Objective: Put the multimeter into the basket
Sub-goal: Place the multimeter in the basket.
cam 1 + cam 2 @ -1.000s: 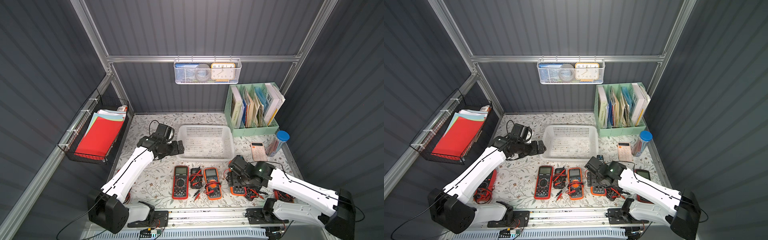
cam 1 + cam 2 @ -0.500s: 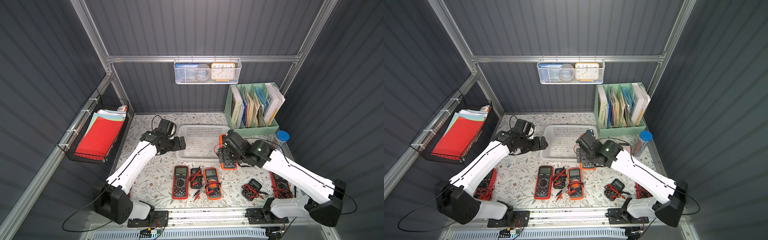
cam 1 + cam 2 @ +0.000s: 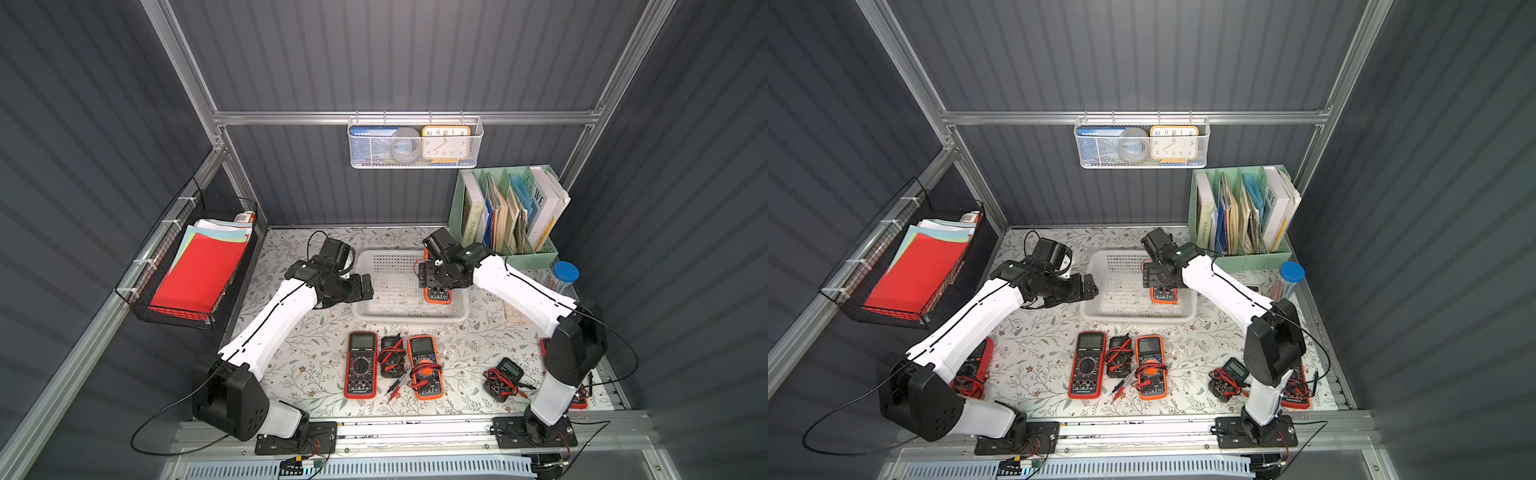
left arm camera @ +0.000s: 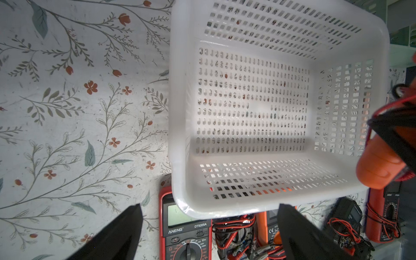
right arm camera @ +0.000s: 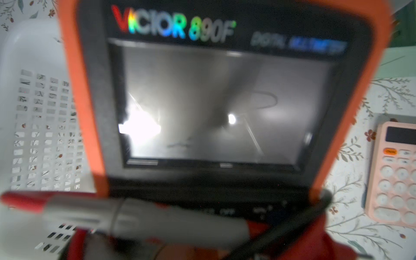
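Had the right gripper (image 3: 434,282) clamped on the orange multimeter (image 3: 437,296), over the right end of the white basket (image 3: 409,317) toward the back edge of the tabletop (image 3: 299,365); couldn't tell about contact with the bottom. Found the left gripper (image 3: 366,286) with jaws wide apart, just beside the basket's left wall. Spotted other meters (image 3: 360,365) lying along the tabletop's front edge.

Orange multimeter (image 3: 437,294) over white basket (image 3: 409,316)

Top views sharp; rt wrist blurred, glare on multimeter (image 5: 225,101)
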`<state>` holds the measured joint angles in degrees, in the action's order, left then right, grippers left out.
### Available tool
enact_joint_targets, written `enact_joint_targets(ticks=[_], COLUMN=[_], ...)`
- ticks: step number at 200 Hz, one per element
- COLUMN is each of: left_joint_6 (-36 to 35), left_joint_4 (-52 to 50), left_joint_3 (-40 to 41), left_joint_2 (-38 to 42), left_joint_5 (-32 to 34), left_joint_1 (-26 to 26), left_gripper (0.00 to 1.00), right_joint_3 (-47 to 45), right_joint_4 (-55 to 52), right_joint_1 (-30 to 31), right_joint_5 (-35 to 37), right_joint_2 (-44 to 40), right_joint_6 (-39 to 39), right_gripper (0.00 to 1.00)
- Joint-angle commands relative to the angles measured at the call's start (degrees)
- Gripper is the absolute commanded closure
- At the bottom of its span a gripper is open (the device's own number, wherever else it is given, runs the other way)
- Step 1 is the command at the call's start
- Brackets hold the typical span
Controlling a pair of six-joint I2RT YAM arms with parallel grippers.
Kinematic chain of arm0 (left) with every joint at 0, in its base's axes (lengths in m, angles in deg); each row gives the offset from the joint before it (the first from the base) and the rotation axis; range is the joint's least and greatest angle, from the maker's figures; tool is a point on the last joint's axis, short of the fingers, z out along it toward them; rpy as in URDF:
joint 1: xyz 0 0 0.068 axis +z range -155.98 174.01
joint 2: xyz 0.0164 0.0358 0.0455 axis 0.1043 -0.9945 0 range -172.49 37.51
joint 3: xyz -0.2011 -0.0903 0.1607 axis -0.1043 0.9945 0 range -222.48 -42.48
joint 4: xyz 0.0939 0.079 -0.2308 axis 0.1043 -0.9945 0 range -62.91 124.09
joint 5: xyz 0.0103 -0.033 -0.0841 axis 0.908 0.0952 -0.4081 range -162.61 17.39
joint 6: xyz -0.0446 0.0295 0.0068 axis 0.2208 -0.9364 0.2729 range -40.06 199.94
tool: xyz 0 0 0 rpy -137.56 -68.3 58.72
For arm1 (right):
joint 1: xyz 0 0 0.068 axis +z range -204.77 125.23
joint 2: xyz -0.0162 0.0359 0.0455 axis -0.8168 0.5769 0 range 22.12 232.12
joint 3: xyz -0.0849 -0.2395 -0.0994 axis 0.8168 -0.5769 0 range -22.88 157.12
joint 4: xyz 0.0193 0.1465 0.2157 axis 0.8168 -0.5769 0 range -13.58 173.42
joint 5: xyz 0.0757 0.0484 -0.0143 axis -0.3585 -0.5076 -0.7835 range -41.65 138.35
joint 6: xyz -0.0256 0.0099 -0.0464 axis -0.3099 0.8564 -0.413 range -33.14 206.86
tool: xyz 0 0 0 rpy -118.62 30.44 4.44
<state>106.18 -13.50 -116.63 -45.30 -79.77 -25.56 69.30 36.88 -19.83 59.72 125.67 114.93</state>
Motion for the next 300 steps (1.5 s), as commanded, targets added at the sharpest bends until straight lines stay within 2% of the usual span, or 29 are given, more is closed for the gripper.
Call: enact_joint_targets(ticks=[1,83,144,167,185,206,244,255,300], left_joint_6=[-1.2,-1.1,-0.9,-1.0,-1.1,-1.1,-0.9,-0.9,-0.8], left_joint_4=[-1.1,-1.2,-1.2,-1.4,-1.6,-1.7,-1.7,-1.7,-1.8], left_joint_3=[-0.6,-0.2,-0.4,-0.6,-0.7,-0.9,-1.0,-0.9,-0.9], left_joint_2=[-0.1,0.7,1.1,1.3,1.4,1.4,1.2,1.2,1.3], left_joint_5=[-0.5,-0.4,-0.3,-0.2,-0.2,-0.1,-0.2,-0.3,-0.4], left_joint_1=[-0.2,-0.2,-0.3,-0.2,-0.3,-0.3,-0.2,-0.3,-0.3], left_gripper=[0.01,0.01,0.01,0.01,0.01,0.01,0.01,0.01,0.01], right_joint_3=[2.3,1.9,3.6,4.1,4.1,4.0,4.6,5.3,6.1], right_joint_4=[1.8,1.3,1.2,0.6,0.3,0.3,0.4,-0.5,-2.3], right_joint_1=[-0.9,-3.7,-4.4,-4.4,-4.4,-4.4,-4.4,-4.4,-4.4], right_joint_5=[-0.3,-1.6,-2.0,-1.7,-1.4,-0.8,0.0,1.5,2.3], right_joint_2=[1.9,10.3,15.8,17.2,17.1,16.1,14.0,14.0,14.3], right_joint_6=[-0.7,-0.7,0.6,0.8,1.2,1.5,0.8,1.2,2.1], right_gripper=[0.64,0.62,0.52,0.45,0.28,0.17,0.07,0.01,0.01])
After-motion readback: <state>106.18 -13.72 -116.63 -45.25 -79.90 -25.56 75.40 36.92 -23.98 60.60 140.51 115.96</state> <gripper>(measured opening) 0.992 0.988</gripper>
